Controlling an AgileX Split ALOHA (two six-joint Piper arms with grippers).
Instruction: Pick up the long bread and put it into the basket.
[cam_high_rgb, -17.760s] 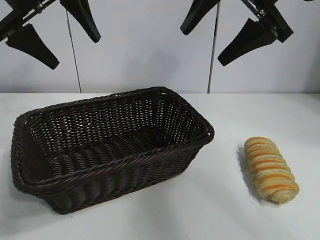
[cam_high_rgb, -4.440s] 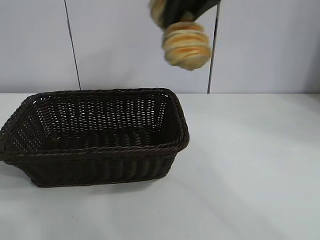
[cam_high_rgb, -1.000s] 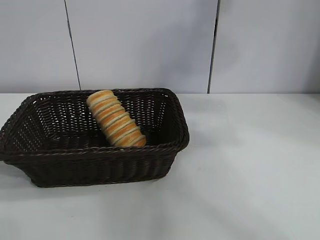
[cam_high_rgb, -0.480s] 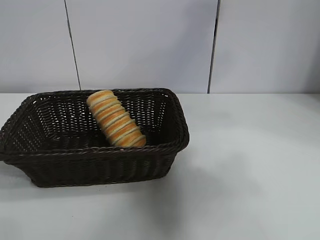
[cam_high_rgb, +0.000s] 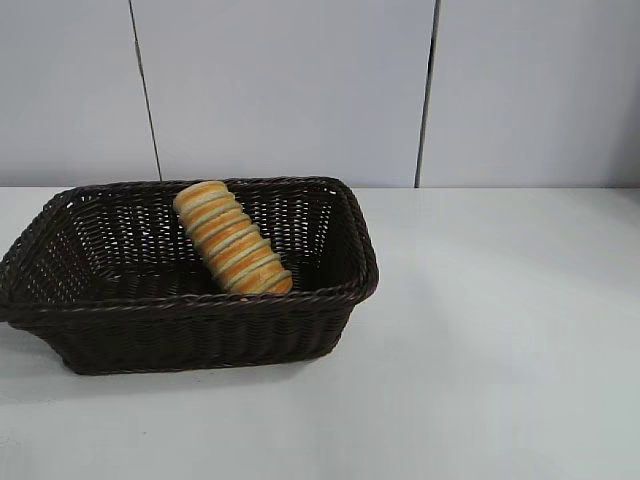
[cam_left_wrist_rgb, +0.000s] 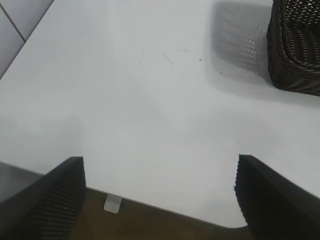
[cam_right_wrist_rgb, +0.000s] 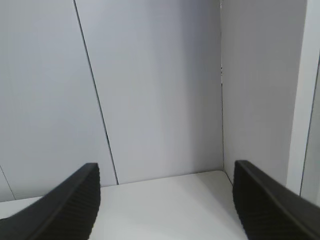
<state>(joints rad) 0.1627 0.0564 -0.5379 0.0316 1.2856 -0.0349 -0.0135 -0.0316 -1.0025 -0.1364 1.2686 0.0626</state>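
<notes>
The long bread (cam_high_rgb: 231, 239), golden-tan with orange-brown stripes, lies slanted inside the dark brown wicker basket (cam_high_rgb: 195, 305) at the table's left. Its far end leans on the basket's back wall and its near end rests low by the front rim. Neither arm shows in the exterior view. My left gripper (cam_left_wrist_rgb: 160, 200) is open above the table's edge, with a corner of the basket (cam_left_wrist_rgb: 295, 45) far off. My right gripper (cam_right_wrist_rgb: 165, 205) is open and empty, facing the white wall panels.
The white table (cam_high_rgb: 500, 330) stretches to the right of the basket. White wall panels with dark seams (cam_high_rgb: 428, 95) stand behind. In the left wrist view the table edge (cam_left_wrist_rgb: 165, 212) and a small tab (cam_left_wrist_rgb: 113, 203) lie between the fingers.
Over the last second nothing has visibly moved. Earlier the bread lay on the table at the right, then hung above the basket; now it rests inside and both arms are out of the exterior view.
</notes>
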